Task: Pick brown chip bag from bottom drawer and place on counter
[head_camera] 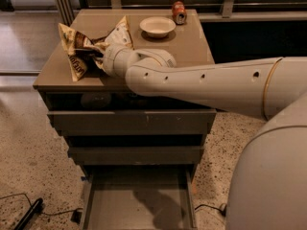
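The brown chip bag (72, 44), cream-yellow with a dark brown centre, is crumpled over the left part of the counter (192, 47). Its lower corner is at the counter's surface near the front left edge. My gripper (94, 54) reaches in from the right and is opening at the bag's pinched middle. My white arm (201, 83) crosses the counter's front edge. The bottom drawer (139, 207) is pulled open below, and its flat tray shows only the arm's shadow.
A white bowl (157, 26) and an orange can (179, 12) stand at the back of the counter. The two upper drawers (134, 123) stand slightly ajar. A black cable (29, 212) lies on the speckled floor at the lower left. My base (273, 176) fills the right.
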`<state>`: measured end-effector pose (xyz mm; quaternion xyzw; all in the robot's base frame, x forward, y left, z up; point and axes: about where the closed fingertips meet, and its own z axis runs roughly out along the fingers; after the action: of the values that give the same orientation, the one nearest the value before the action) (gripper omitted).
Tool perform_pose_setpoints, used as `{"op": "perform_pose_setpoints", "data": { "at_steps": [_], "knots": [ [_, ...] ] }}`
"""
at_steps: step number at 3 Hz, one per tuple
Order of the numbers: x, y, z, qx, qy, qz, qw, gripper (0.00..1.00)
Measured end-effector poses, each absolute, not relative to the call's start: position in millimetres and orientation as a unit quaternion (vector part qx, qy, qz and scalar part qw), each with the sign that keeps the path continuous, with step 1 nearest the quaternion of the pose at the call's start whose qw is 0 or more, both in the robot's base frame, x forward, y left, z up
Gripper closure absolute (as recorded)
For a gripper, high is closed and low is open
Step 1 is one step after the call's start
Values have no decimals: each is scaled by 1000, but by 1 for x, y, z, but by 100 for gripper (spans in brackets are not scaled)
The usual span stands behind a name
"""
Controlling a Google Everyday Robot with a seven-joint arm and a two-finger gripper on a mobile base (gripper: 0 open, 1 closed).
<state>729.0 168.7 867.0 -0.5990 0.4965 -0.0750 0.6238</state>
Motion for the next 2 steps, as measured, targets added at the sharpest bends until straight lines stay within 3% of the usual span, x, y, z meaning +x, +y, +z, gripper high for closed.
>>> {"op": "perform_pose_setpoints", "data": {
  "at_steps": [1, 2],
  "knots": [
    [729, 169, 867, -599, 496, -75, 624, 17],
    [729, 169, 867, -599, 496, -75, 624, 0]
  ]
}}
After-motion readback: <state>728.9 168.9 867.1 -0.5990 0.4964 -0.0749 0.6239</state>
